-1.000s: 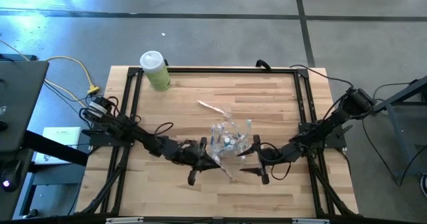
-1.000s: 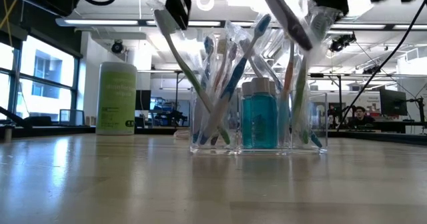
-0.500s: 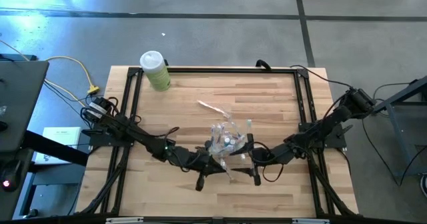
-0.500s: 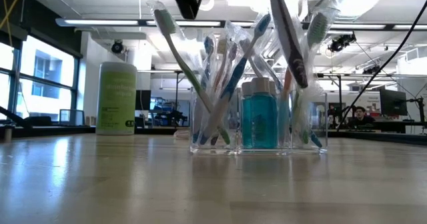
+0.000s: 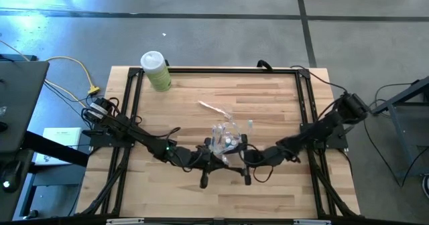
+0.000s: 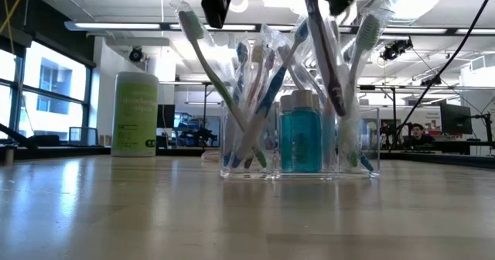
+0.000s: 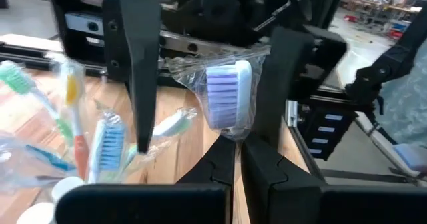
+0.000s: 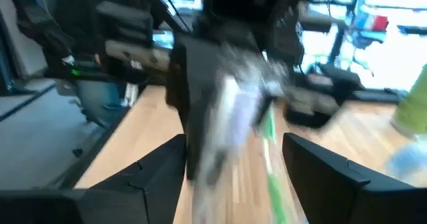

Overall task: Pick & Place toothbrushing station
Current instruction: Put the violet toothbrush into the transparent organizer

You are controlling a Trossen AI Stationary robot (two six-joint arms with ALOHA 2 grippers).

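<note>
A clear organiser (image 5: 226,139) stands mid-table holding several toothbrushes and a teal bottle (image 6: 300,136). My left gripper (image 5: 218,163) is just near of it, shut on a plastic-wrapped toothbrush (image 6: 325,51) with purple bristles. My right gripper (image 5: 236,161) faces it, open. In the left wrist view its two fingers (image 7: 133,71) stand on either side of the brush's head (image 7: 227,94). I cannot tell whether the wrap touches one of them. The brush also shows in the right wrist view (image 8: 233,117). My left gripper pinches the wrapped toothbrush just below its head (image 7: 232,139) between its two fingers. The head sticks out beyond the fingertips. The brush is lifted clear of the table and slants steeply, with its lower end (image 6: 336,97) at the height of the organiser's top.
One more wrapped toothbrush (image 5: 213,108) lies on the table beyond the organiser. A green canister with a white lid (image 5: 155,71) stands at the far left corner. A black frame (image 5: 305,118) runs along the table's sides.
My two grippers have closed in on each other near the organiser, the left toward the table's right edge and the right toward its left edge. The held toothbrush has tipped more upright and its lower end has come down toward the organiser.
</note>
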